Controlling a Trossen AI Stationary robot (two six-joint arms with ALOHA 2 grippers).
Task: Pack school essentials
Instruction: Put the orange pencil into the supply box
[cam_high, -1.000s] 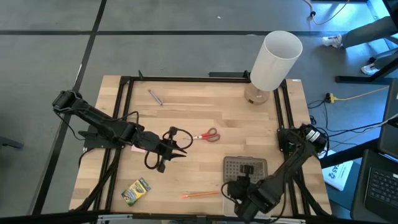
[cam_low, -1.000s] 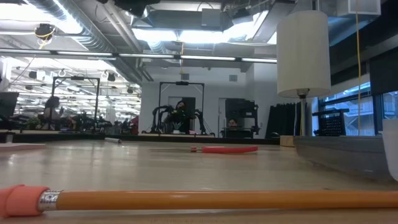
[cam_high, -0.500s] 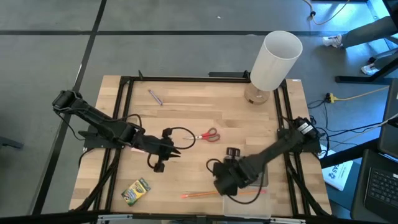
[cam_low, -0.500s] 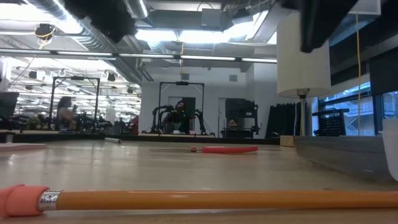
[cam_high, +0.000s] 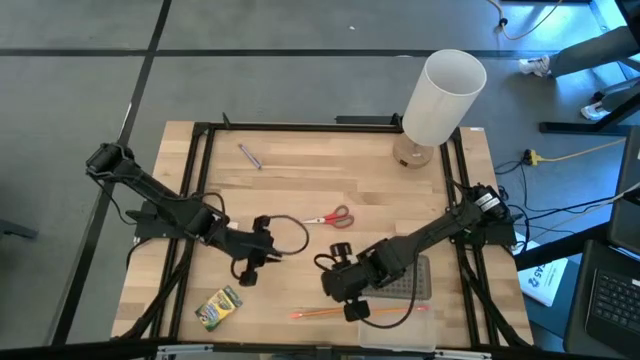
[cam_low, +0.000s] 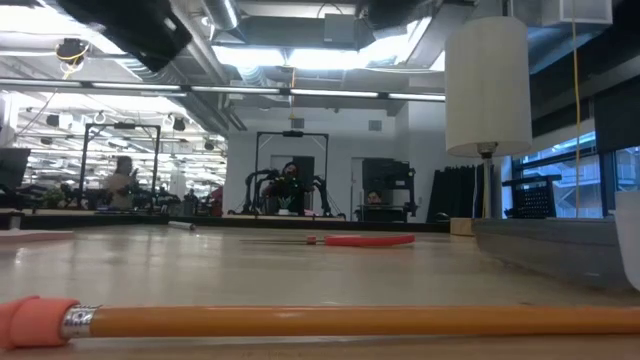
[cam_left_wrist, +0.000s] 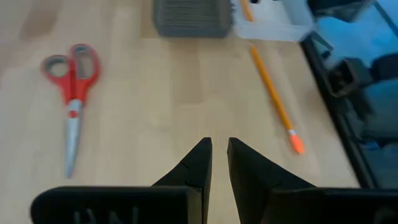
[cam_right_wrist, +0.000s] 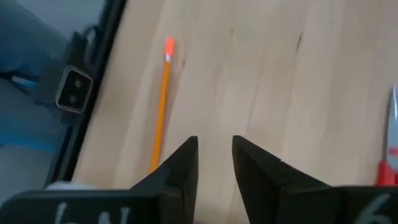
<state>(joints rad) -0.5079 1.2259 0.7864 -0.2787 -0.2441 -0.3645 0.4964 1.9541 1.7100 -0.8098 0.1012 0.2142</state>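
Note:
Red-handled scissors (cam_high: 335, 216) lie flat mid-table and also show in the left wrist view (cam_left_wrist: 71, 81). Two orange pencils (cam_high: 325, 313) lie by the near edge, close in the low view (cam_low: 350, 320). The green-yellow crayon box (cam_high: 219, 307) lies near left, and the purple pen (cam_high: 249, 156) far left. The pink pad barely shows in the high view. My left gripper (cam_high: 278, 250) hovers left of centre, fingers almost together (cam_left_wrist: 219, 152), empty. My right gripper (cam_high: 322, 284) hovers above the table just beyond the pencils, with a narrow gap (cam_right_wrist: 216, 149), empty.
The clear flat box with its grey dotted lid (cam_high: 402, 278) sits near right, under my right arm. The tall white lamp (cam_high: 440, 95) stands at the far right corner. A black frame (cam_high: 205, 135) runs around the table. A loose black cable (cam_high: 290, 228) loops by my left gripper.
My right gripper has swung from the box at the near right edge toward the table's left and a little toward the far edge, ending near the middle beyond the pencils. My left gripper has drawn back a little toward the left and near edges.

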